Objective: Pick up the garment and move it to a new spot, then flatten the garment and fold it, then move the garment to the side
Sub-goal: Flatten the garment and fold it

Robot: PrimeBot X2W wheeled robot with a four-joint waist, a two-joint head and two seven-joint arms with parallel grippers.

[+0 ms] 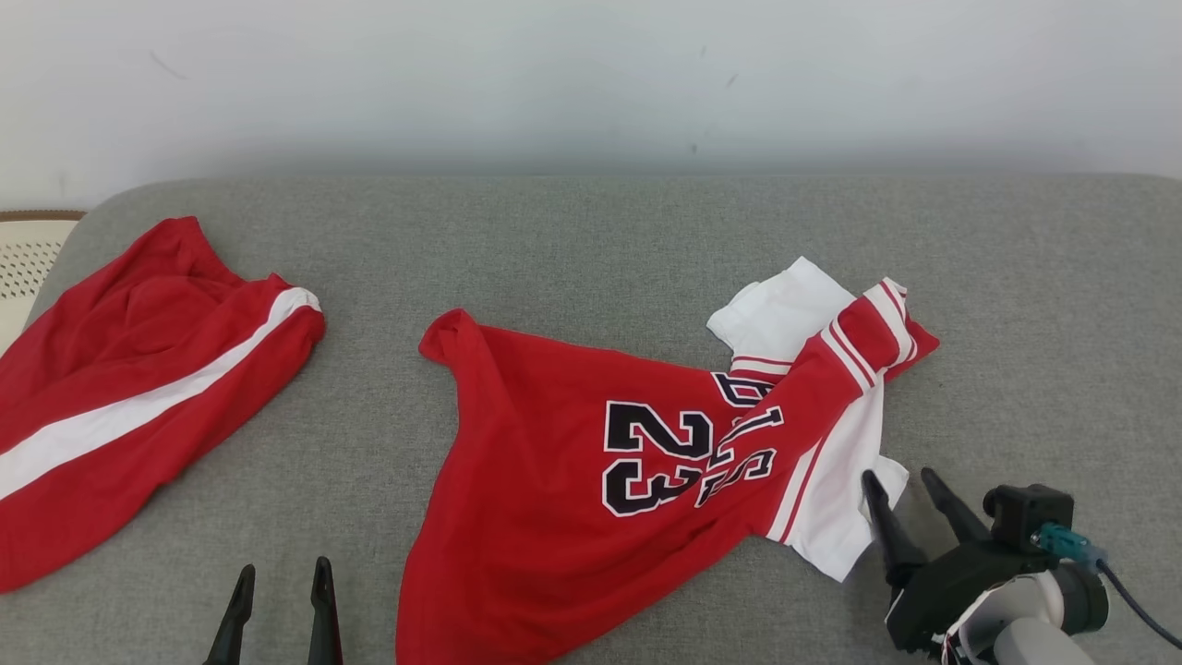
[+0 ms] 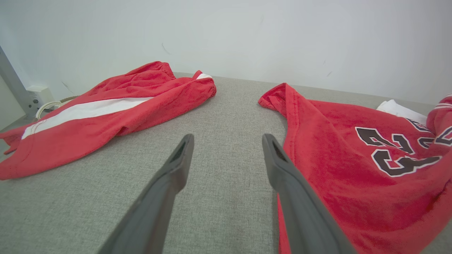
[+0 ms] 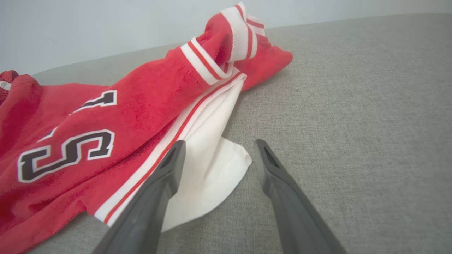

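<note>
Now, the pick-up step: left pincer (image 1: 284, 565) and right pincer (image 1: 898, 475) are wide open, empty; next I should close the right on the jersey (image 1: 554, 480) just ahead.

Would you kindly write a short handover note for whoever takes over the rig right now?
Left end effector: open, empty, over bare cushion between the shorts and the jersey.
Right end effector: open, empty, tips at the jersey's white sleeve.
Jersey: rumpled in the middle of the cushion, its top end twisted. Shorts: lying at the left edge.
Done: no flattening or folding shows; I cannot tell whether the jersey has had its first move.
Left: flatten, fold, move aside.
</note>
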